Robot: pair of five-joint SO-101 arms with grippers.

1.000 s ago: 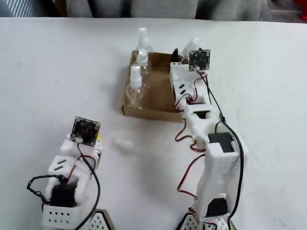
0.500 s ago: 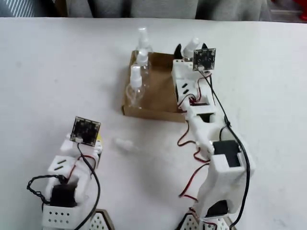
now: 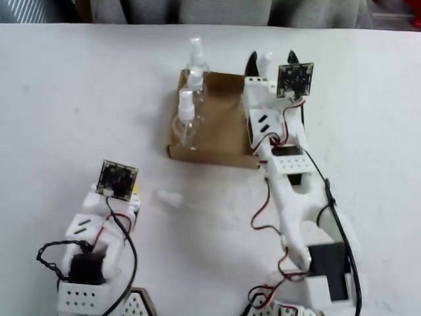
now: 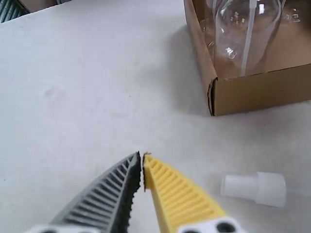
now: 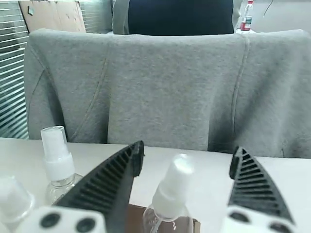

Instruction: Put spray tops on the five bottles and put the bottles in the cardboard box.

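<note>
The right jaws stand wide apart and grip nothing. They sit on either side of a capped spray bottle at the far rim of the cardboard box. We cannot tell whether that bottle is inside the box. The left jaws are closed and empty, low over the counter, with a loose spray top lying near. Risk, in our judgement: closing on the narrow cap may let it slip, tipping the light bottle against the boxed bottles.
</note>
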